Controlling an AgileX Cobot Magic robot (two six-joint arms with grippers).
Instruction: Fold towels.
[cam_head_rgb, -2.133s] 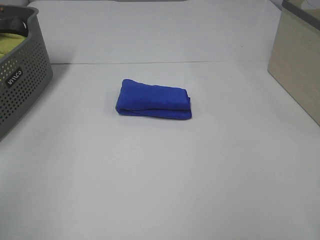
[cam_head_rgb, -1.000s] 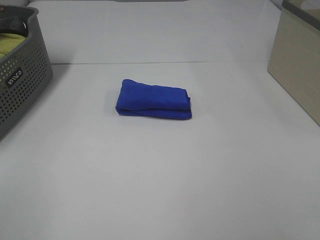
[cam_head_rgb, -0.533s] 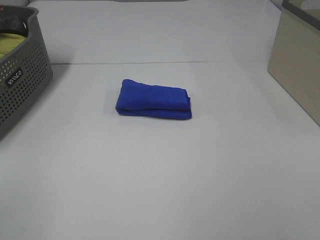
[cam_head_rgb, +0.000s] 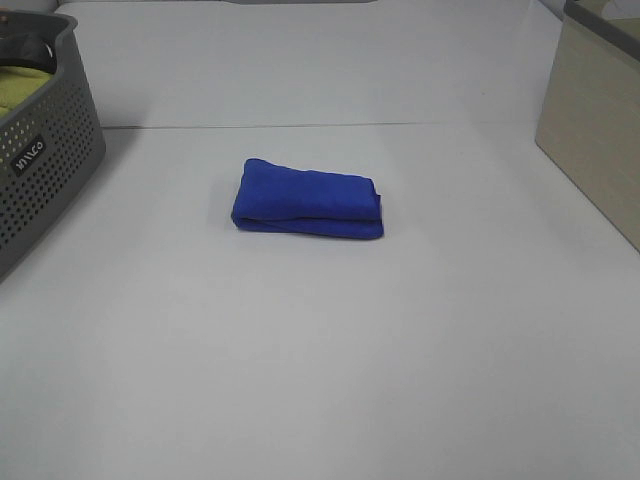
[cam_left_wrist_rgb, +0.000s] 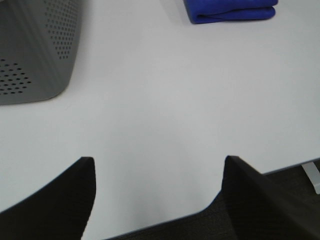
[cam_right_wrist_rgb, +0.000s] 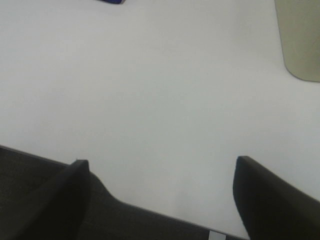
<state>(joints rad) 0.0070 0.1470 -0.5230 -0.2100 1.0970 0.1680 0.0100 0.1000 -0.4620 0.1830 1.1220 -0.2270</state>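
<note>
The blue towel (cam_head_rgb: 308, 200) lay folded into a compact stack at the centre of the white worktop (cam_head_rgb: 320, 350), resting flat and touching nothing else. It looked soft, light and limp, likely to sag or unfold if pinched by one layer, so a grip across the whole stack at a short end seemed safest. A grey basket (cam_head_rgb: 40, 170) stood at upper left, a beige box (cam_head_rgb: 595, 130) at upper right. The left claw (cam_left_wrist_rgb: 157, 197) and right claw (cam_right_wrist_rgb: 160, 195) stood wide open and empty, well apart from the towel.
</note>
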